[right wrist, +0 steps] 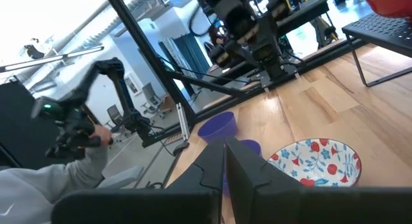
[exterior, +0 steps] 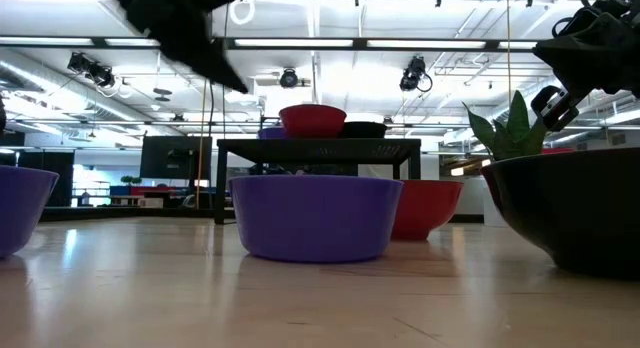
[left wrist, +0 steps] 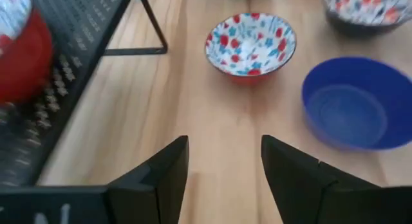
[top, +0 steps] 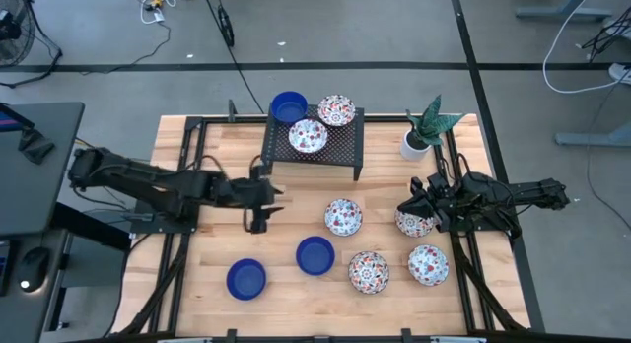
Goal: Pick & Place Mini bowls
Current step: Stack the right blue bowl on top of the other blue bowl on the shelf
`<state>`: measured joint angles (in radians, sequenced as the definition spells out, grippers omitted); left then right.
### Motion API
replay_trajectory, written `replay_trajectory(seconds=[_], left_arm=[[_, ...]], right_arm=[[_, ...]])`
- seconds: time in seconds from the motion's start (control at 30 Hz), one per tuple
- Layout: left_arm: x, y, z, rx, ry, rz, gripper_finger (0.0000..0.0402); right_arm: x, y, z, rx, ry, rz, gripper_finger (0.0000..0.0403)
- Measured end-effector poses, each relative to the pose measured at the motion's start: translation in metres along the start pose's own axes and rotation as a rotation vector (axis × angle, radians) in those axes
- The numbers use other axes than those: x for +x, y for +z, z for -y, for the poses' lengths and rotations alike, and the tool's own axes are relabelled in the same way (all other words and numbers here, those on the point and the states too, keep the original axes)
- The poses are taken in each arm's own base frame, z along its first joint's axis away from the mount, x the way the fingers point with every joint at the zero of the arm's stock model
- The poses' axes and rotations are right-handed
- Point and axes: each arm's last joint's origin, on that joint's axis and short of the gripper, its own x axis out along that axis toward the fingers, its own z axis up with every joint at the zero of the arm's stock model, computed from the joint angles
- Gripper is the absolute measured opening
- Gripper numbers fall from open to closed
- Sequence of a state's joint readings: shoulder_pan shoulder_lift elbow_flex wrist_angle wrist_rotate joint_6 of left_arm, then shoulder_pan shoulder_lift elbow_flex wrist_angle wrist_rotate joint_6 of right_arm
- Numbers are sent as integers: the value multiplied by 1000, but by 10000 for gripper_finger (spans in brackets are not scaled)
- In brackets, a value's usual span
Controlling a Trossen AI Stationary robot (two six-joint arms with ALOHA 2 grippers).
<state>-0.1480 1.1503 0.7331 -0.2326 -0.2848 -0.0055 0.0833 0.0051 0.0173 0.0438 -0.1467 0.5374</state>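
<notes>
High view, left tool [top: 258,223] spread (empty), right tool [top: 407,209] closed.

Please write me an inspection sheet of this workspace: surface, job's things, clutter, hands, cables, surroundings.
Surface: wooden table, with a black mesh rack at its far side.
Job's things: on the rack, one blue bowl and two flowered bowls; on the table, two blue bowls and four flowered ones.
Clutter: potted plant by the rack.
Hands: left hand open, empty, over bare wood; right hand shut, above a flowered bowl.
Cables: loose cables on the floor.
Surroundings: grey floor; a person's sleeve in the right wrist view.
</notes>
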Motion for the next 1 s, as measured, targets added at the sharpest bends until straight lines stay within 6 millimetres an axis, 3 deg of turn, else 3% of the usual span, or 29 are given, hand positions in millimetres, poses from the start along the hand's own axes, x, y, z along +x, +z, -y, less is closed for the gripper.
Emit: replay_trajectory(seconds=[0.27, 0.43, 0.57, 1.0], left_arm=[[1, -71, 3, -146, -91, 419, 193], [-9, -105, -1, -208, -87, 655, 193], [-16, -109, -4, -220, -38, 748, 192], [-10, -114, -3, -266, -35, 667, 193]], right_arm=[[0, 0, 0, 0, 0, 0, 20], [0, 0, 0, 0, 0, 1, 20], [0, 0, 0, 0, 0, 1, 20], [0, 0, 0, 0, 0, 1, 20]])
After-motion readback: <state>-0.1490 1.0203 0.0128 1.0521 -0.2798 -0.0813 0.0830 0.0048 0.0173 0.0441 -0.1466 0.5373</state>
